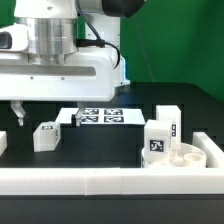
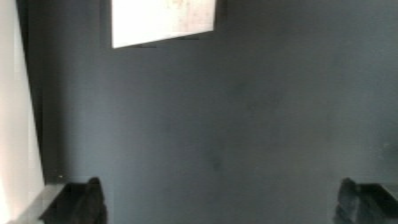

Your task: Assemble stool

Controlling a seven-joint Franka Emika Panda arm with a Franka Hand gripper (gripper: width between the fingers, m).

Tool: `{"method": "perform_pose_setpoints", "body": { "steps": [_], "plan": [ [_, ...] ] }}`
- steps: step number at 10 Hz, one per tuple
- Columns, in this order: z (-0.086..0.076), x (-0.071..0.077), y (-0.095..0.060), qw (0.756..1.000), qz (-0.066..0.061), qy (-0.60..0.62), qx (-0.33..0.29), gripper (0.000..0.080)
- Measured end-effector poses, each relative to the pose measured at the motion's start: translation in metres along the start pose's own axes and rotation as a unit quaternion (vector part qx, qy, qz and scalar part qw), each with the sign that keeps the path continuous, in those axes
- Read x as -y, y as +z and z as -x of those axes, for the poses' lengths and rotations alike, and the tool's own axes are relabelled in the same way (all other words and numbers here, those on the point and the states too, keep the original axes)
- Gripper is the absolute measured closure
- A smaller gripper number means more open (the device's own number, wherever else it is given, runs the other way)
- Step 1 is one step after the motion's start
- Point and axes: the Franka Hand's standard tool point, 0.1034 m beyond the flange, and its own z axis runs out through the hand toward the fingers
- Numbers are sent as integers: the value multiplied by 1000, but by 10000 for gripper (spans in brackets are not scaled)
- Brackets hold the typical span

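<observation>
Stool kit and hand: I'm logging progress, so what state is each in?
Hand: open, empty, over bare table.
Seat: flat in the rail corner, two legs fitted.
Lone leg: loose on the table, apart from the seat.
Tagged leg: standing in the seat.
Rear leg: standing in the seat, behind the tagged leg.

Two legs stand on the seat disc point(image 1: 188, 156).
</observation>
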Motion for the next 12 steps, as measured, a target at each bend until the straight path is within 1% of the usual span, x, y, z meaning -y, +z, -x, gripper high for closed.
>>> {"method": "perform_pose_setpoints", "body": {
  "steps": [1, 2, 3, 4, 5, 6, 7, 9, 10, 11, 12],
  "plan": [
    [7, -8, 7, 1000, -7, 12, 9, 151],
    [14, -18, 17, 999, -10, 27, 17, 151],
    [20, -21, 22, 999, -13, 33, 27, 151],
    [21, -18, 22, 999, -17, 33, 36, 151],
    [20, -19, 21, 999, -16, 32, 33, 151],
    [22, -18, 22, 999, -18, 33, 39, 151],
    [28, -14, 23, 996, -30, 32, 76, 151],
    [29, -19, 27, 987, -32, 29, 153, 151],
    [30, -17, 27, 981, -39, 28, 189, 151],
    [29, -15, 28, 978, -42, 26, 204, 151],
    [36, -11, 28, 968, -52, 25, 244, 151]
  ]
}}
